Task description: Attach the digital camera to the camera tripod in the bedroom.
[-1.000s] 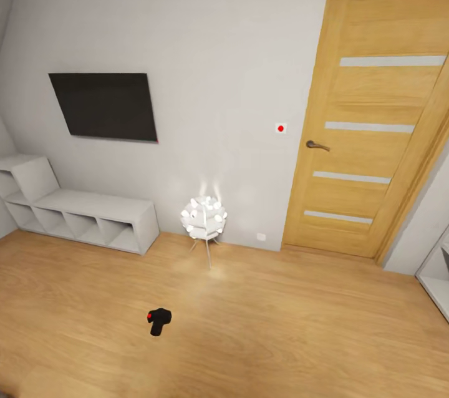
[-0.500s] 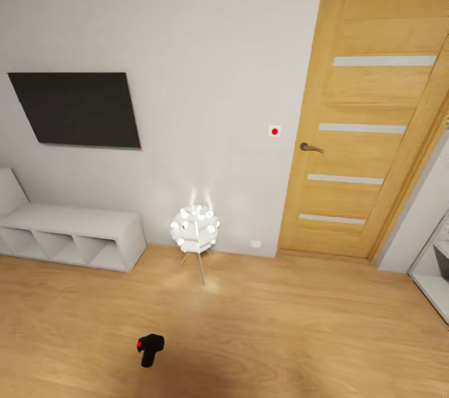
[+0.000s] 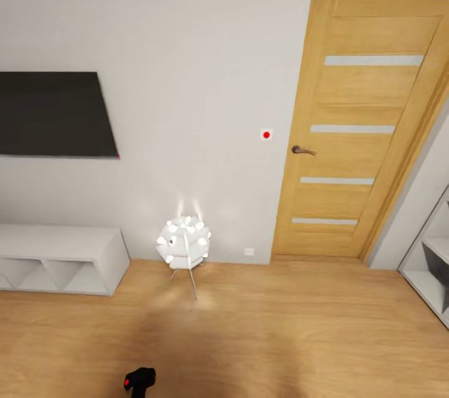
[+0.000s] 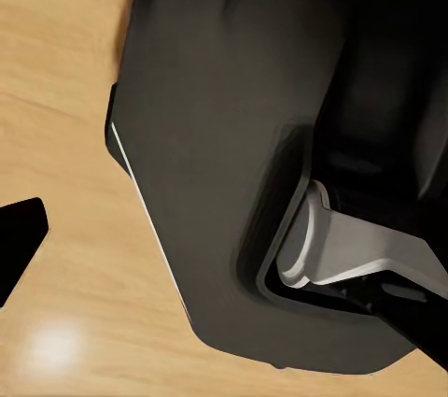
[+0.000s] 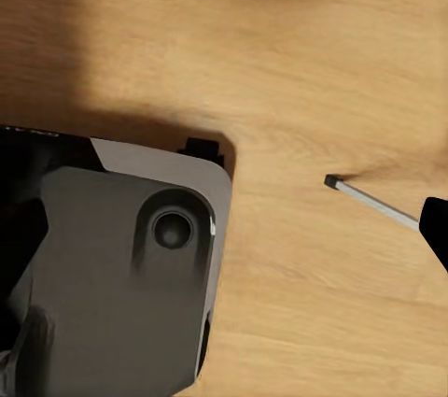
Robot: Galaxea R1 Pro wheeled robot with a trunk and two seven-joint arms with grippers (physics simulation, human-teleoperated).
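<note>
Camera on the bedroom floor, low in the head view.

Head view: camera (image 3: 140,381) lies at 6 o'clock, slightly toward the left arm, long axis running 12 to 6, red button at 9; lamp (image 3: 184,244) beyond. Wrist views: dark robot body over floor (image 5: 308,61); I cannot tell either tool's state.
</note>
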